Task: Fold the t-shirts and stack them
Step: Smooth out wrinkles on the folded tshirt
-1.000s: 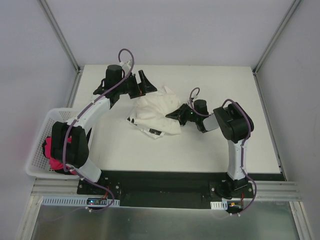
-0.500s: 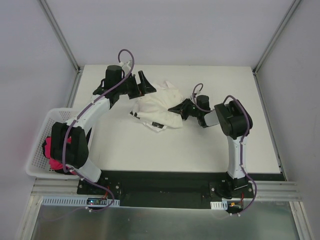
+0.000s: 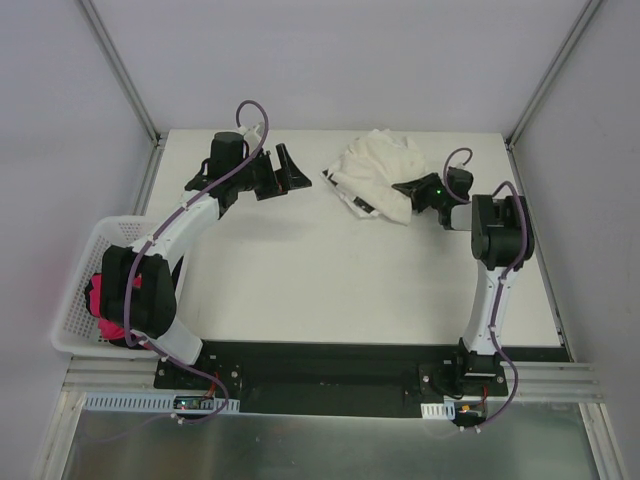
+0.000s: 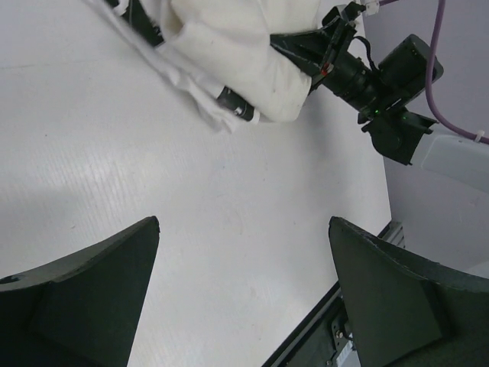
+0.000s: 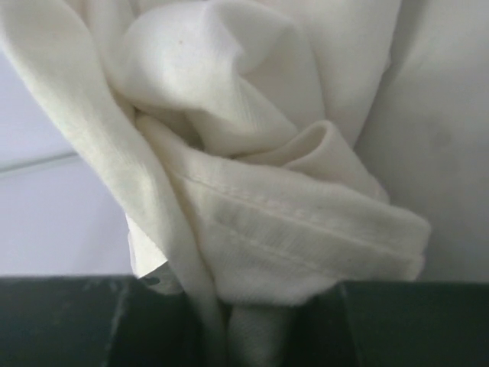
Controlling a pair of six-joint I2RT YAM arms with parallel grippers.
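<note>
The t-shirts show as one crumpled cream-white bundle (image 3: 378, 168) with small black marks along its lower edge, lying at the back right of the table (image 3: 300, 280). Whether it is one shirt or two, I cannot tell. My right gripper (image 3: 408, 188) is shut on a fold at the bundle's right side. In the right wrist view the hemmed cloth (image 5: 260, 153) runs down between the right gripper's (image 5: 252, 325) dark fingers. My left gripper (image 3: 298, 170) stands open to the left of the bundle, apart from it. In the left wrist view the left gripper (image 4: 244, 222) has only bare table between its fingers, and the bundle (image 4: 229, 53) lies beyond it.
A white basket (image 3: 72, 290) with red-pink cloth (image 3: 103, 300) sits at the table's left edge beside my left arm. Enclosure walls and metal posts close in the back and sides. A black rail (image 3: 330, 365) runs along the near edge.
My right gripper has pulled the bundle from the table's middle toward the back right. The left arm has not moved.
</note>
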